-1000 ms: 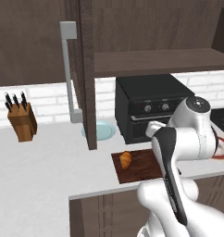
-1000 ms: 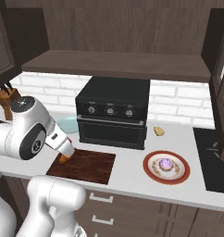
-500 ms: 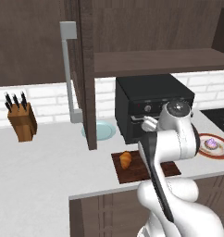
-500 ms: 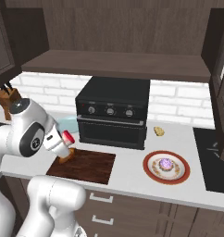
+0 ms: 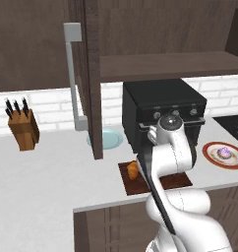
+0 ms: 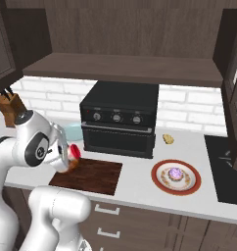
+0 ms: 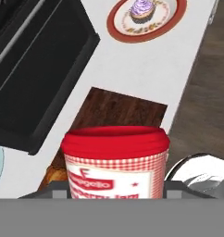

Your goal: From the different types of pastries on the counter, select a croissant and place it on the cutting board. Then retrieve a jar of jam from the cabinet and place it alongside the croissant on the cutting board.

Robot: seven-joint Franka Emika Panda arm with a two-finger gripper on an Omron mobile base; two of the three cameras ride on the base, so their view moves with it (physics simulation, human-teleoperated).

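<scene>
While the left base view looked over the arm, the croissant [image 5: 133,171] lay on the left end of the cutting board [image 5: 135,185], its long axis running roughly front to back, near the bench's [image 5: 52,172] front edge. The cabinet [image 5: 94,74] door stood edge-on with its grey bar handle [image 5: 74,74] facing left; a pale blue plate [image 5: 109,139] sat behind it, a knife block [image 5: 23,129] far left, and wide bare bench between them.

Over in the right base view, the jar of jam [image 6: 73,155] hung at the arm's hand above the board's left end, red lid turned toward the black oven [image 6: 119,117]. The board's right half was bare wood. Right of it, well apart, sat the frosted pastry [image 6: 175,173] on a red-rimmed plate [image 6: 176,185], with a small yellow item [image 6: 168,138] behind.

Down the hand view, the jar filled the foreground, lid pointing forward, label readable. The fingers showed on either side of it, evidently pinching the jar. Open board lay straight ahead.
</scene>
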